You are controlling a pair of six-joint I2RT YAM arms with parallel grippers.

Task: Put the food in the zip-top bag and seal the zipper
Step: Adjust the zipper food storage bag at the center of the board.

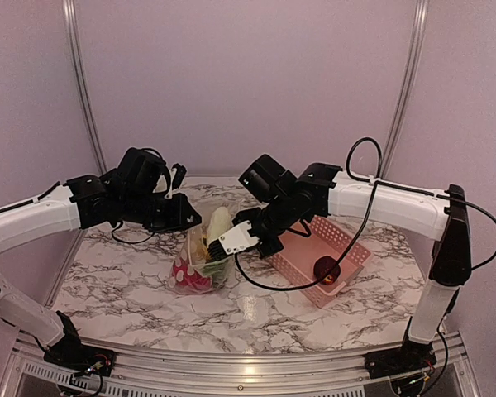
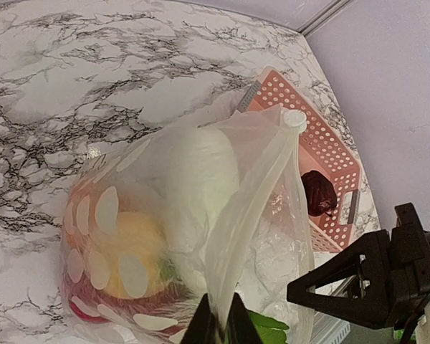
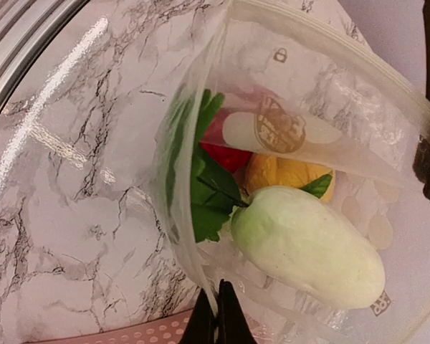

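Note:
The zip-top bag (image 1: 200, 265) stands on the marble table, mouth up, held by my right gripper. My left gripper (image 2: 221, 326) is slightly open at one side of the mouth edge. My right gripper (image 3: 216, 315) is shut on the opposite side. Inside lie a white oblong piece (image 3: 308, 247), a green leafy piece (image 3: 204, 186), a red piece (image 3: 226, 154) and an orange piece (image 3: 287, 175). The white piece's end (image 1: 218, 223) pokes up at the mouth. The zipper (image 3: 330, 54) runs unsealed along the open mouth. A dark purple piece (image 1: 325, 268) sits in the pink basket (image 1: 347, 244).
The pink basket also shows in the left wrist view (image 2: 322, 150), just right of the bag and behind my right arm, with the purple piece (image 2: 319, 192) in its near corner. The table's metal front rail (image 1: 231, 364) runs along the near edge.

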